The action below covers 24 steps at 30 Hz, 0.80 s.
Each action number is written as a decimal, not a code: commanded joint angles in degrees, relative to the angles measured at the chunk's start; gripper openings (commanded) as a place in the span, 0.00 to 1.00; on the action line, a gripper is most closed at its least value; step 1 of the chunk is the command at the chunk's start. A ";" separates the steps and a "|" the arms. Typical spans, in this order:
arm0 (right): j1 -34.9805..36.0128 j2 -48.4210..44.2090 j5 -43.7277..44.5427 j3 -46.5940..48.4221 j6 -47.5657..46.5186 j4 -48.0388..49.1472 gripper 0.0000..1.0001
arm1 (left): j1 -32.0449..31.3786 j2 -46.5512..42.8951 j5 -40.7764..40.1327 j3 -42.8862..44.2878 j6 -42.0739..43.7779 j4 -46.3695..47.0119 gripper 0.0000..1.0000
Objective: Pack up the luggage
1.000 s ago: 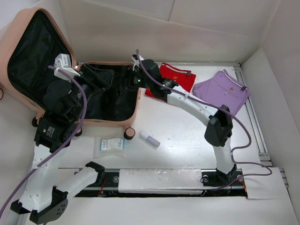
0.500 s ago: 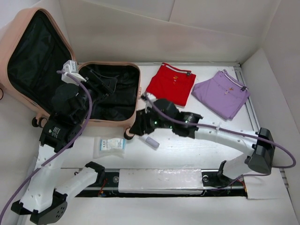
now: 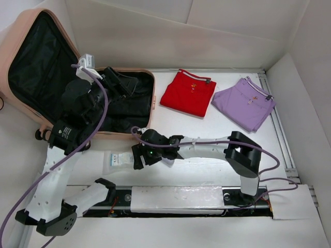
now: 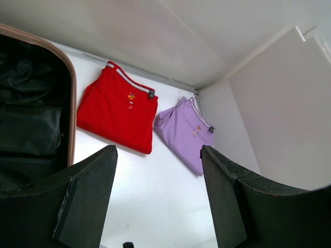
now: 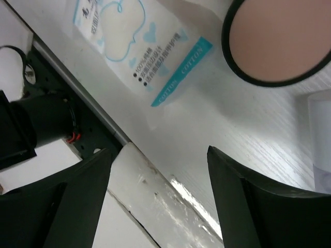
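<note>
The luggage (image 3: 20, 49) is a pale peach-pink suitcase lying open at the left, lid propped up and black lining (image 3: 129, 106) showing. My left gripper (image 3: 124, 85) hovers over its lower half, open and empty; the left wrist view has its gripper (image 4: 159, 155) looking past the luggage's rim (image 4: 72, 103). My right gripper (image 3: 137, 157) is low at the table's front, open with nothing in it. In the right wrist view this gripper (image 5: 159, 155) sits just short of a cotton pad packet (image 5: 139, 46) and a caster wheel (image 5: 279, 41).
Folded red shorts (image 3: 189, 93) and folded purple shorts (image 3: 245, 103) lie at the back right of the table. A small white and lavender bottle (image 5: 320, 129) lies beside the right gripper. The cotton pad packet (image 3: 121, 158) lies near the front rail (image 3: 176, 199).
The right arm swung from over the suitcase, down across the table to the front beside the packet. The left gripper shifted slightly right over the suitcase.
</note>
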 commanded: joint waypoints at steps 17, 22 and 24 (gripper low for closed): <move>4.15 7.80 9.81 4.40 6.55 14.02 0.00 | 0.19 -5.73 1.07 -1.72 0.84 0.01 0.61; 4.67 -4.41 10.60 3.59 2.87 5.78 0.00 | 0.19 -6.34 -3.66 -1.71 1.38 -2.71 0.61; 4.67 -7.86 13.14 4.55 1.80 0.59 0.00 | 0.19 -5.39 -4.90 -1.71 1.38 -4.82 0.61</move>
